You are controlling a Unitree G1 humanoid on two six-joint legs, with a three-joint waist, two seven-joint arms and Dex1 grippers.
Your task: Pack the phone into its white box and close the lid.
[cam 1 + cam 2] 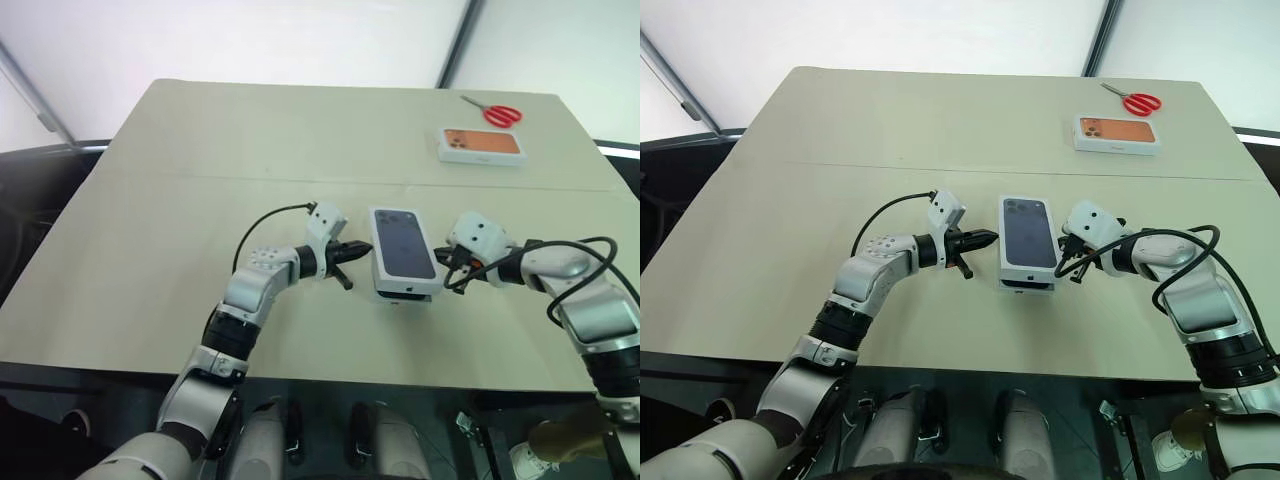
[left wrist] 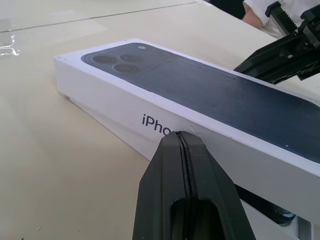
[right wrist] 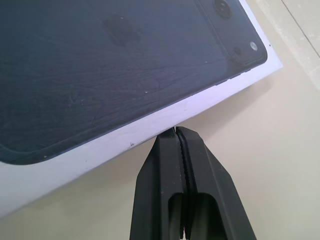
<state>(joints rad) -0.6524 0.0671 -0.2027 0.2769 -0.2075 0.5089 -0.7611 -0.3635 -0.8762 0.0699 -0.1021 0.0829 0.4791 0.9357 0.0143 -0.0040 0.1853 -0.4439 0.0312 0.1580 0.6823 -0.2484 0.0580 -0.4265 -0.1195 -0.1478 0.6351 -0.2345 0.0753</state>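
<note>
A: Left gripper (image 1: 343,262) pressed together, gripping nothing, tips meeting the lid (image 1: 403,243) on its long side. Right gripper (image 1: 1070,265) likewise closed and empty, leaning on the opposite long side.

B: So the lid is sitting between the two of them?

A: Yes, and seemingly not fully seated: the white box (image 2: 107,121) is peeking out beneath it. The phone is hidden but for a dark edge, presumably packed inside. Pressing down looks like what's remaining.

- Both arms are built of silver-grey shells with black joint bands.
- Each wrist carries a white boxy camera housing.
- A black cable loops from each forearm to its wrist.
- The left gripper (image 1: 345,262) and right gripper (image 1: 1072,262) have matte black tapered fingers (image 2: 187,200).
</note>
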